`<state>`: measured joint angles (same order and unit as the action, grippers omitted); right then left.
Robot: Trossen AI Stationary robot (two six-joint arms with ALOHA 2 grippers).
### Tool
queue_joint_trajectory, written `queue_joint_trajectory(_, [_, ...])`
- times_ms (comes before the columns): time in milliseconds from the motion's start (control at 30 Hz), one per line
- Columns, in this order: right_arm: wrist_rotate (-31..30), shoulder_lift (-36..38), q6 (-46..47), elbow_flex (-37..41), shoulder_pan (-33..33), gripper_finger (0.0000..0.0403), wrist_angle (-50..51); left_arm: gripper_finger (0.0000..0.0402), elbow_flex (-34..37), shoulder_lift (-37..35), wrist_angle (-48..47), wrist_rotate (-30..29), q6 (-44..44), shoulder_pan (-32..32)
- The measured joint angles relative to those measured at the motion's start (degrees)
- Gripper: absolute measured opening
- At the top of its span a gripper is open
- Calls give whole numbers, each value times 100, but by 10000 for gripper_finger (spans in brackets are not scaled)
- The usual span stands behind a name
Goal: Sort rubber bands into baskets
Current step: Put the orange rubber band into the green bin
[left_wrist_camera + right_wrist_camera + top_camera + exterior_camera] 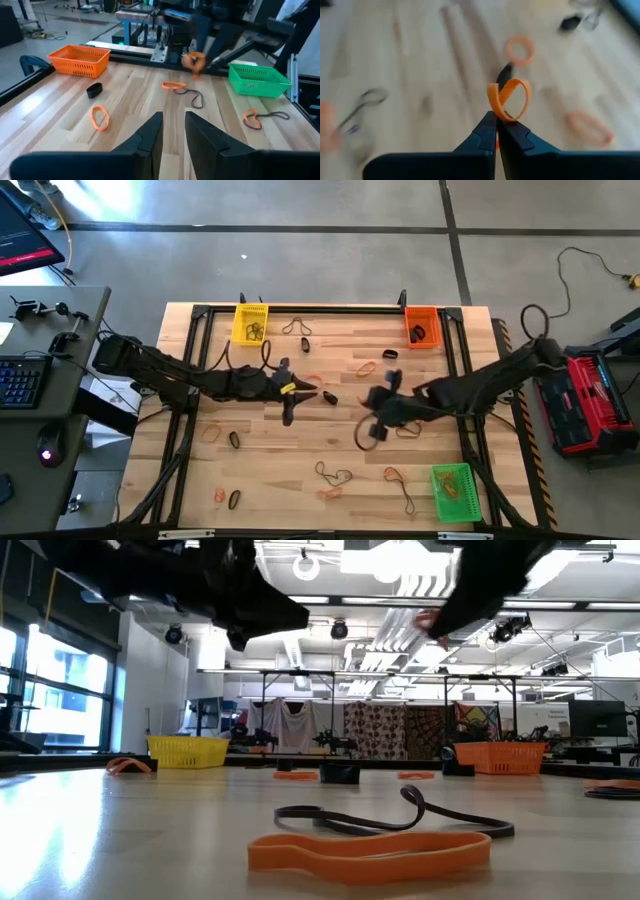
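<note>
Status: sorting is partly complete. Nearest the low camera, an orange band (368, 851) and a black band (395, 819) lie loose on the table (290, 480), touching or overlapping. The high view shows further loose bands at the near edge, among them a black pair (336, 473) and an orange one (393, 474). The green basket (452, 492) at the near right corner appears to hold a few bands, though its mesh makes the contents hard to confirm.

Mid-table, the right gripper (496, 121) has its fingers pressed together, pinching an orange rubber band (509, 99) by one edge, with the loop standing clear above the tips. This band is off the table and not yet over any basket. The left gripper (173, 131) hangs over the table centre with fingers slightly spread and nothing between them.

At the far edge, the yellow basket (250, 323) and the orange basket (422, 326) each hold a dark band. Many bands remain to be sorted.

View differences: both wrist views show the pinch itself. In the high view the right arm hides it. The low view shows the arms raised off the tabletop, which the overhead picture cannot convey.
</note>
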<state>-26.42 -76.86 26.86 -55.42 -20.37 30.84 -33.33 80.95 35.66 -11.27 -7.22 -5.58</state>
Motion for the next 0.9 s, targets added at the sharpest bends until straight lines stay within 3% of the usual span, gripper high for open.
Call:
queue_joint_trajectory(200, [606, 295, 1603, -2, -880, 0, 843, 64, 136, 0, 76, 25, -15, 0])
queue_joint_trajectory(600, [2201, 308, 6116, -2, -2622, 0, 2108, 64, 139, 0, 72, 25, 37, 0])
queue_joint_trajectory(900, [2709, 239, 9211, -2, -3846, 0, 2742, 64, 139, 0, 72, 25, 39, 0])
